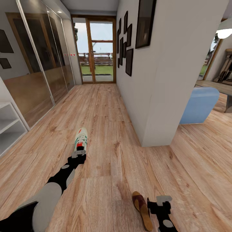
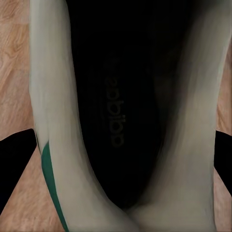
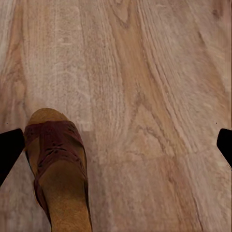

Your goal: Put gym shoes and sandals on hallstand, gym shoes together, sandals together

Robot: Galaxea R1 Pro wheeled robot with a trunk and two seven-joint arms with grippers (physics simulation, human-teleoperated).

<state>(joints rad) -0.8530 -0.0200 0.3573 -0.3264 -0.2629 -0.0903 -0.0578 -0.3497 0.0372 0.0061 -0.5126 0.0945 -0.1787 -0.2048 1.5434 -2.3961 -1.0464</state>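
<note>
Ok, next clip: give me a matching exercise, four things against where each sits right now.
Things:
1. gym shoe
2. sandal
3. hallstand
4. blue seat

Places:
A. beyond the white wall corner
B. at the left gripper
C. on the corridor floor, beside the right gripper
D. at the head view's left edge

Pairs: 1-B, 2-C, 3-D, 4-A

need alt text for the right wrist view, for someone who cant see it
A dark brown-maroon sandal with a woven strap and tan footbeds lies on the light wood-plank floor. The right gripper's two dark fingertips sit at opposite edges of the frame, wide apart, the sandal close to one of them.
</note>
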